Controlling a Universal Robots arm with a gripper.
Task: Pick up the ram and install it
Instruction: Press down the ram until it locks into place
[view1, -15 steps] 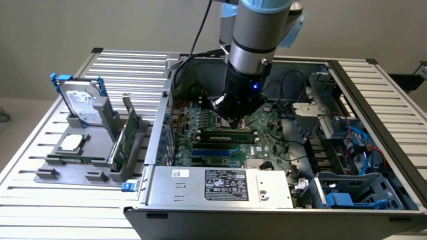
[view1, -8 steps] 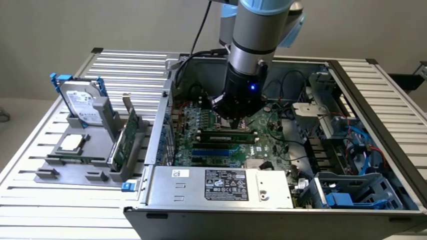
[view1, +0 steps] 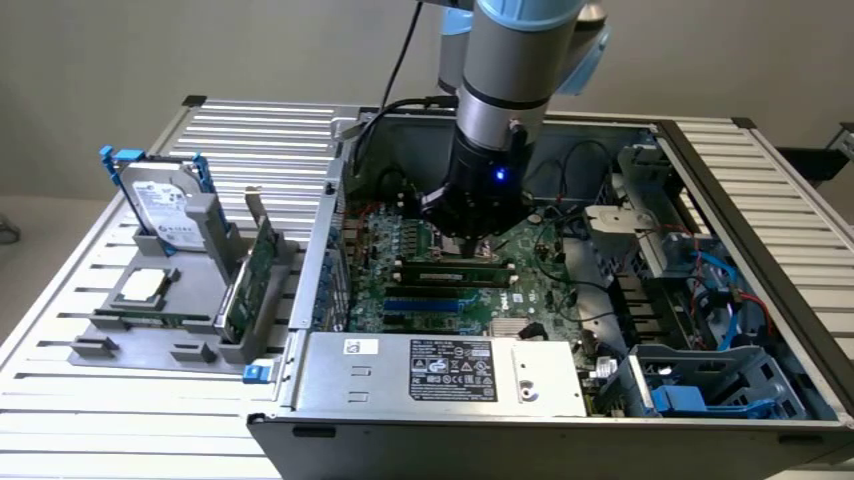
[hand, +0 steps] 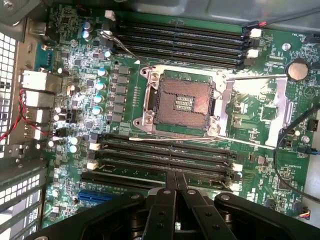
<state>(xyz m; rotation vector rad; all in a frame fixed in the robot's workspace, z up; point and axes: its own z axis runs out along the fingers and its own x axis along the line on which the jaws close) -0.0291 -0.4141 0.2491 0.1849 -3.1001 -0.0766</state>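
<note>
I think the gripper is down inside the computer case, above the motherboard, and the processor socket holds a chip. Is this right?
Not quite. The wrist view shows the processor socket empty, with its metal cover swung open. The gripper is indeed down inside the computer case, above the motherboard.

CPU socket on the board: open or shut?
Open. In the wrist view the CPU socket shows its bare contact field, the silver load plate lies flipped out beside it, and no processor sits in it.
</note>
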